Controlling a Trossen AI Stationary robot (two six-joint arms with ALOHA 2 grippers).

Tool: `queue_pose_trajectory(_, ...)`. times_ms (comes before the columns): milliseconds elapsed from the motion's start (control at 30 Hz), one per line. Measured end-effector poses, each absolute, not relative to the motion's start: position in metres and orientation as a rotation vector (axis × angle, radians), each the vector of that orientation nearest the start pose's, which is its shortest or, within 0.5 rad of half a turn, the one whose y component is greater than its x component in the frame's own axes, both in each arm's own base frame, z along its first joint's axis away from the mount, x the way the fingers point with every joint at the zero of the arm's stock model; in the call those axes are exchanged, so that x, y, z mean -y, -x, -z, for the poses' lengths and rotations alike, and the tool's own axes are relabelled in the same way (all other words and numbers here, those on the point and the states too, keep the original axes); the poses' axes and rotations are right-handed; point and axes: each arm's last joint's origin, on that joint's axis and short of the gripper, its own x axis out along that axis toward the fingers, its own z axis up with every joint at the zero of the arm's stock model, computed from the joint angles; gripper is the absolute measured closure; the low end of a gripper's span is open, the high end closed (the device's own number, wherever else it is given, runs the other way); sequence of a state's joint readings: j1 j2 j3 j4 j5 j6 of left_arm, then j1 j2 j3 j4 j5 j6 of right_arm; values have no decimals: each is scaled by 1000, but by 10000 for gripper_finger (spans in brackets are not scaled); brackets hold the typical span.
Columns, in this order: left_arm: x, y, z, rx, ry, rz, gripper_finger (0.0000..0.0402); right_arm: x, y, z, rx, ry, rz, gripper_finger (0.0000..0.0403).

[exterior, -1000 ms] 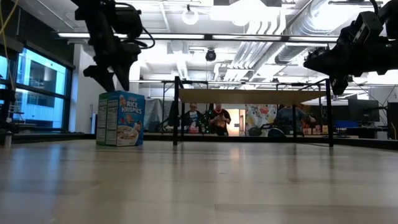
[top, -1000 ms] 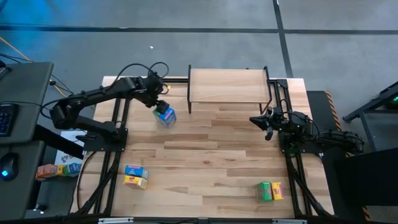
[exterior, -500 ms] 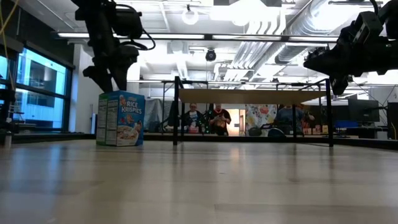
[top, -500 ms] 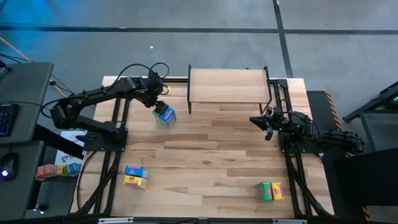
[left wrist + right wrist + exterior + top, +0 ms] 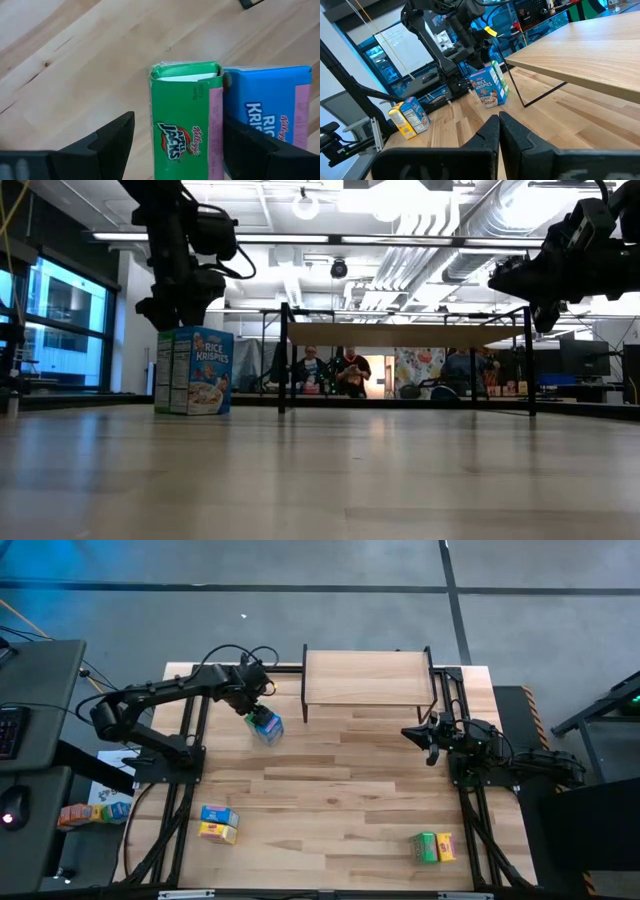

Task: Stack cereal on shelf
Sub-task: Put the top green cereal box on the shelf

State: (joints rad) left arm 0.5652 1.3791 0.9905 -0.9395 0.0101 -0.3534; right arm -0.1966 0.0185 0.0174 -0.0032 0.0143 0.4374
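Left gripper [image 5: 172,145] is straddling the green cereal box [image 5: 186,120] with fingers spread; it wants centring clear of the touching blue box [image 5: 270,110] before closing, while the right gripper [image 5: 430,736] is waiting pinched shut near the shelf [image 5: 365,677]

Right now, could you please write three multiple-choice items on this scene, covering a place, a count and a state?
1. Where is the left gripper?
A. over the shelf
B. above the green box and blue box standing together
C. at the table's near edge

2. How many cereal boxes rest on the shelf?
A. none
B. one
C. three

3. The right gripper is:
A. open
B. gripping a box
C. shut

Answers: 1 B, its fingers straddle the green box beside the blue box. 2 A, the board is bare. 3 C, its fingers meet.
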Motion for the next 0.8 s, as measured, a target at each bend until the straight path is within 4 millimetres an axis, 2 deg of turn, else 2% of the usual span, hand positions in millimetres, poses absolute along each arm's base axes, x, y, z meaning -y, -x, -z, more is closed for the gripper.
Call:
queue_pose_trajectory(200, -130, -205, -232, -1200, 684, -706, 181, 19, -96, -168, 42, -436, 208, 402)
queue_pose_trajectory(467, -130, -205, -232, -1198, 692, -712, 296, 19, -96, -168, 42, -436, 208, 402)
queue_pose_trajectory(567, -129, -203, -235, -1197, 680, -704, 328, 20, -96, -168, 42, -436, 208, 402)
queue_pose_trajectory(667, -133, -200, -250, -1185, 657, -692, 341, 20, -96, -168, 42, -436, 209, 402)
queue_pose_trajectory(800, -142, -194, -287, -1124, 611, -692, 337, 19, -96, -168, 42, -436, 208, 402)
